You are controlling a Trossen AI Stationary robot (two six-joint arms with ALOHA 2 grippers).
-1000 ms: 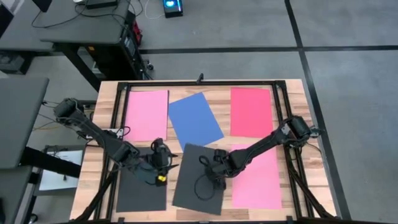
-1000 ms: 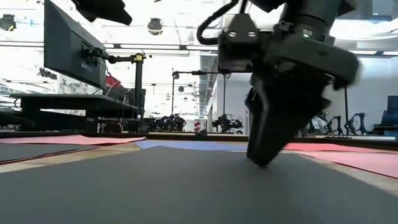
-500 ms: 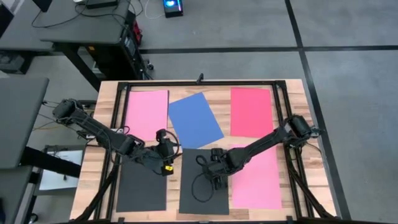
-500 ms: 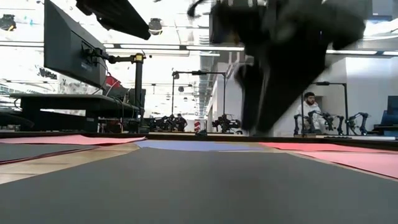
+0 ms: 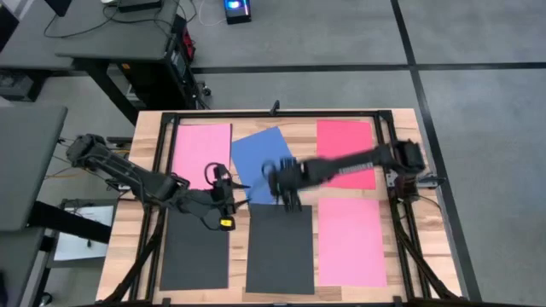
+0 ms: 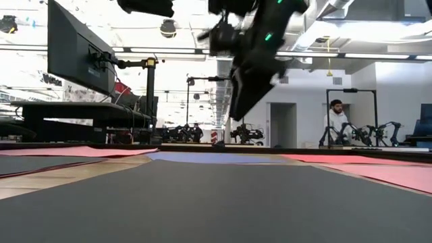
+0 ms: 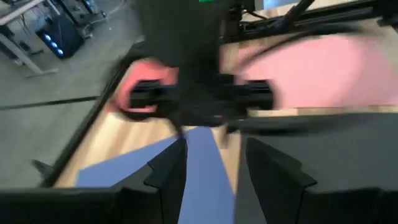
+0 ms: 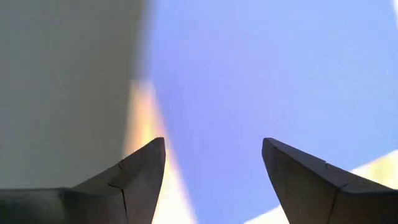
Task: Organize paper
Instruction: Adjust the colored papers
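table: pale wooden top, dark frame around it.
paper: thin flat sheets; two dark grey and pink near, pink, tilted blue, red far.
my right claw: spread, empty, above the blue sheet's near edge, blurred.
my left claw: fingers apart, holding nothing, between sheets.

Right end effector open and empty; left end effector part-open.
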